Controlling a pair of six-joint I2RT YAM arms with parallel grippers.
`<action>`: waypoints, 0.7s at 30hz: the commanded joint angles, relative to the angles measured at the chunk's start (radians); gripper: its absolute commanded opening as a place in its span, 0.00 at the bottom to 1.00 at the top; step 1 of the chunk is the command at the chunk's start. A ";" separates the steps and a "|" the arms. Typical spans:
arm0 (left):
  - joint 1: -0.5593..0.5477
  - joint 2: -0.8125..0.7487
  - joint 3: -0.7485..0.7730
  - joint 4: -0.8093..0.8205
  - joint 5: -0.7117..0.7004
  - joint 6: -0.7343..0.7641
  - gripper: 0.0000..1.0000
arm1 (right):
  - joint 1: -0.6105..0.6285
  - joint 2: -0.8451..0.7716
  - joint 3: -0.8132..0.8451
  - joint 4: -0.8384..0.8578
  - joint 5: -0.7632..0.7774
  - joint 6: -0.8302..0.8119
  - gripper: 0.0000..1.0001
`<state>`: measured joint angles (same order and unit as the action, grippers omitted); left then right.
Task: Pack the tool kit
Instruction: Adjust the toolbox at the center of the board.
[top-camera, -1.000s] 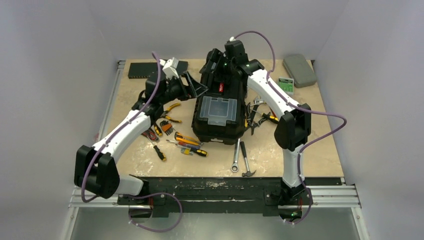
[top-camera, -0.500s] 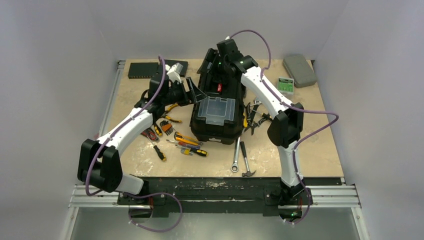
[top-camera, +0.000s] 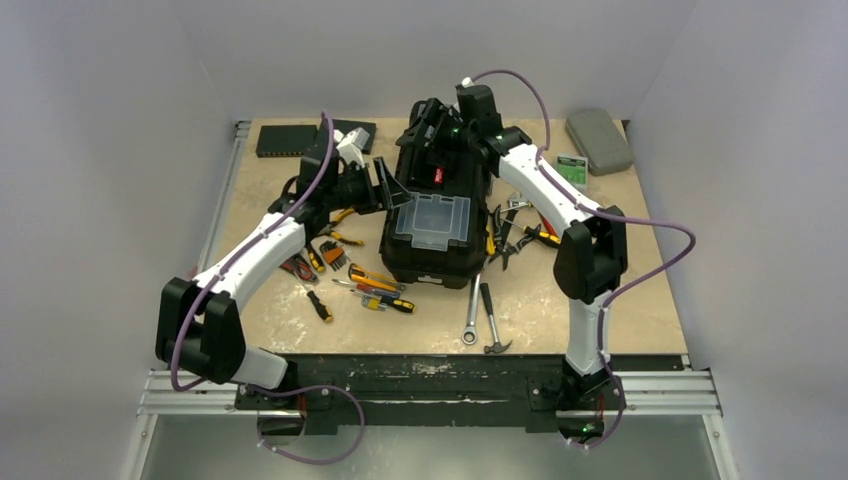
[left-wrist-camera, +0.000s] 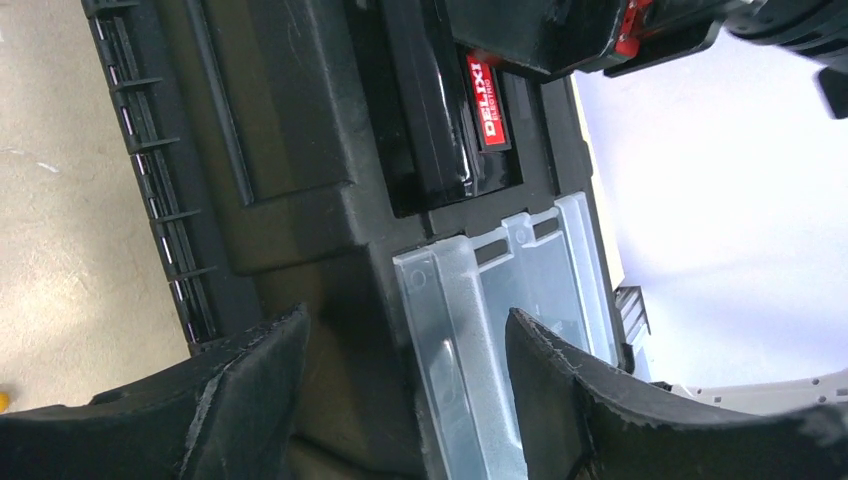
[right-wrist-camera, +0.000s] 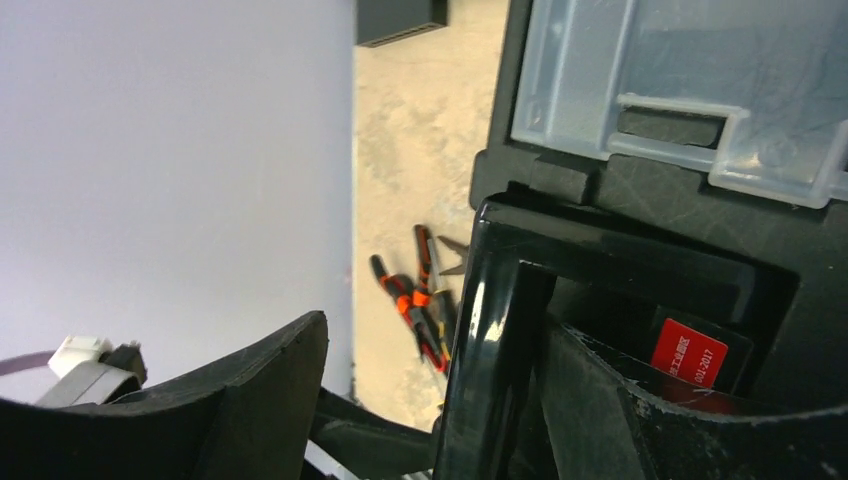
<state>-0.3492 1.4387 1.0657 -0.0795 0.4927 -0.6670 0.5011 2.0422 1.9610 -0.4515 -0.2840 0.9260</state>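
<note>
The black toolbox (top-camera: 440, 215) stands mid-table with a clear lid (top-camera: 434, 220) on its near compartment. My left gripper (top-camera: 392, 190) is open at the box's left side. In the left wrist view that gripper (left-wrist-camera: 407, 318) straddles the left edge of the clear lid (left-wrist-camera: 520, 300), below the red-labelled handle (left-wrist-camera: 430, 120). My right gripper (top-camera: 440, 135) is open over the box's far end. Its wrist view shows that gripper (right-wrist-camera: 432, 330) around the glossy handle bar (right-wrist-camera: 490, 330), one finger (right-wrist-camera: 600, 400) in the recess. Screwdrivers (top-camera: 377, 282), pliers (top-camera: 515, 235), a wrench (top-camera: 470, 325) and a hammer (top-camera: 490, 322) lie on the table.
A flat grey case (top-camera: 600, 140) and a green packet (top-camera: 572, 168) lie at the back right. A flat black box (top-camera: 285, 140) sits at the back left. More pliers and bits (top-camera: 315, 258) lie under the left forearm.
My left gripper has come down onto the toolbox's left edge and narrowed a little. The right gripper swung left, then back, over the handle end.
</note>
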 joint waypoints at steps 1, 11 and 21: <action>0.001 -0.086 0.072 -0.085 -0.025 0.065 0.69 | -0.023 -0.085 -0.175 0.331 -0.222 0.081 0.73; 0.002 -0.106 0.220 -0.191 -0.074 0.085 0.69 | -0.092 -0.146 -0.389 0.721 -0.404 0.257 0.71; 0.039 -0.023 0.346 -0.171 -0.119 -0.043 0.73 | -0.146 -0.200 -0.535 0.944 -0.488 0.317 0.68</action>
<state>-0.3302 1.3746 1.3411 -0.2649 0.4103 -0.6437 0.3752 1.9049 1.4864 0.2905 -0.6556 1.1797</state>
